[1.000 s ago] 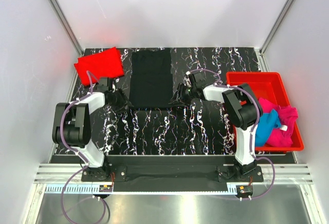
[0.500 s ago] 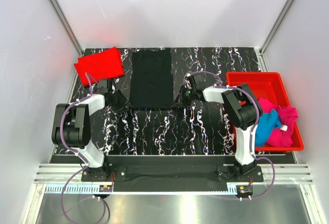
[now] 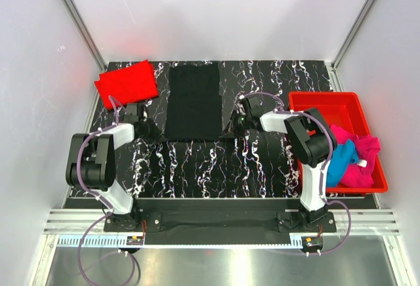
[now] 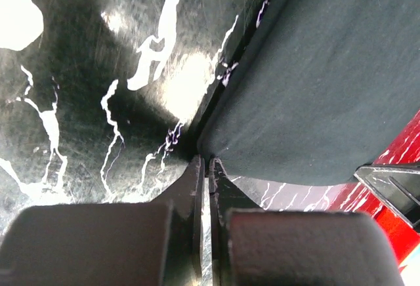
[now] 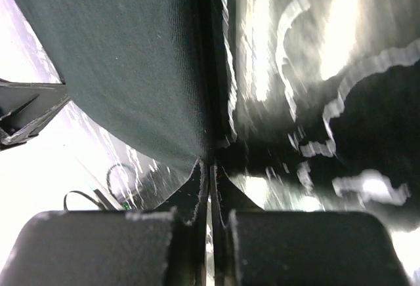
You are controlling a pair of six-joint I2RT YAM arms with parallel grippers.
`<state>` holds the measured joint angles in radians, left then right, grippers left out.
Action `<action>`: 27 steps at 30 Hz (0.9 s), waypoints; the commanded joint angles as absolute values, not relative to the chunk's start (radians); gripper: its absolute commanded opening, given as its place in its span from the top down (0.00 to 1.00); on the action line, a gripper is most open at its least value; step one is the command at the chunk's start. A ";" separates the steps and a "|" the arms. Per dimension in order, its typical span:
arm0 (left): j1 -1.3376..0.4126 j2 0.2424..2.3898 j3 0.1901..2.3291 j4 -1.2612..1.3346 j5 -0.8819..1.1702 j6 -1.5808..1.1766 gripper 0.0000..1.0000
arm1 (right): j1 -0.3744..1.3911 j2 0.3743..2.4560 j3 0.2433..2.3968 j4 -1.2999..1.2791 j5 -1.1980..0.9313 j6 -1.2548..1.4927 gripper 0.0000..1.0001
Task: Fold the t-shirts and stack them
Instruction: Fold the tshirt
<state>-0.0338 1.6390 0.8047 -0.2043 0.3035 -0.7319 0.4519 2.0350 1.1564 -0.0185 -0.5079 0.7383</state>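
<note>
Black shirt (image 3: 191, 101) is lying flat at the back of the bench (image 3: 216, 168), folded into a rectangle. Left claw (image 4: 205, 160) and right claw (image 5: 210, 163) are each pinching shut on a near corner, probably so the hem lifts evenly for the next fold.

Black t-shirt (image 3: 191, 101) flat, red t-shirt (image 3: 127, 82) folded left; blue t-shirt (image 3: 341, 160), magenta t-shirt (image 3: 366, 163) crumpled right.

Fingers (image 4: 192, 191) on blk tee (image 4: 328, 82) corner
</note>
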 commanded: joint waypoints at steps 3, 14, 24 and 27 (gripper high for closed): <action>-0.098 1.499 0.753 -0.252 0.342 -0.733 1.00 | 0.463 1.872 1.049 -0.133 -0.421 0.677 1.00; -0.301 1.114 0.479 -0.388 0.336 -0.819 1.00 | 0.554 1.396 0.681 -0.347 -0.266 0.727 1.00; -0.460 0.721 0.400 -0.540 0.334 -0.926 1.00 | 0.678 0.895 0.492 -0.604 -0.177 0.905 1.00; -0.483 0.654 0.410 -0.600 0.325 -0.933 1.00 | 0.680 0.821 0.511 -0.681 -0.158 0.904 1.00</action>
